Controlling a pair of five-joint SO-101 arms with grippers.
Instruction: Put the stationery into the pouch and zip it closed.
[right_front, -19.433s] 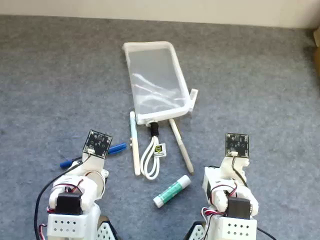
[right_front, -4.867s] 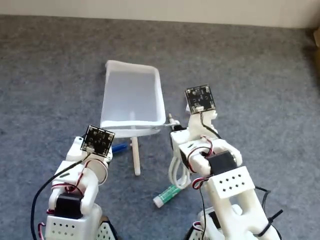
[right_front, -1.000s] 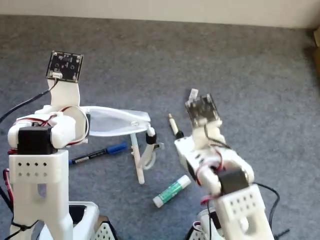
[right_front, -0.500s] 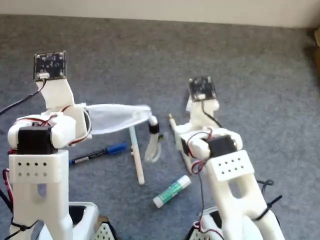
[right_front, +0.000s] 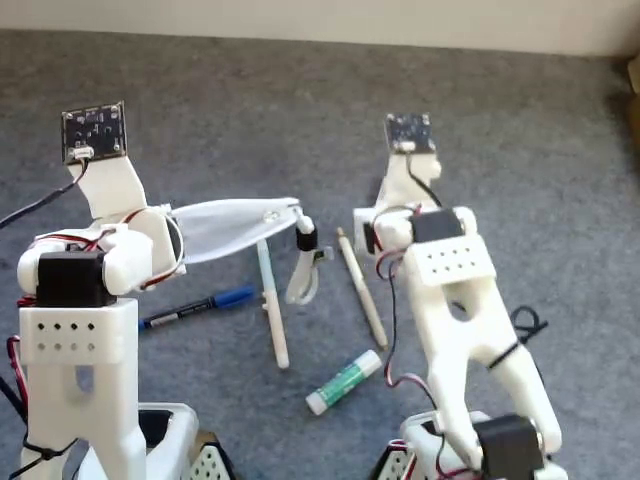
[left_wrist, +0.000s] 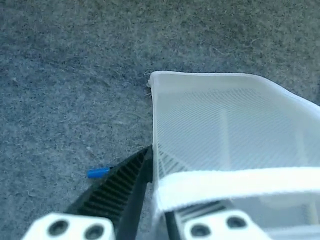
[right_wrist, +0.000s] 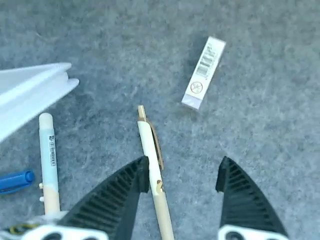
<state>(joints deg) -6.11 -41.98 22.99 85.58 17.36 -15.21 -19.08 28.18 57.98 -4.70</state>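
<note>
My left tool (left_wrist: 154, 172) is pinched on the edge of the white mesh pouch (left_wrist: 225, 130), gripping it at the band along its rim; the pouch stretches out from my fingers toward the middle of the grey surface (right_front: 520, 150). A looped white cable (right_front: 303, 270) hangs at its far corner.

My right tool (right_wrist: 182, 180) is spread wide well above the surface. The beige pen (right_wrist: 152, 160) lies on the surface well below its fingers, and I am not touching it. Beyond the pen's tip lies a small white eraser (right_wrist: 203, 72). The white pen (right_wrist: 48, 155) and the blue pen (right_front: 195, 308) lie beside the pouch, and the green glue stick (right_front: 343, 382) is nearer my bases
</note>
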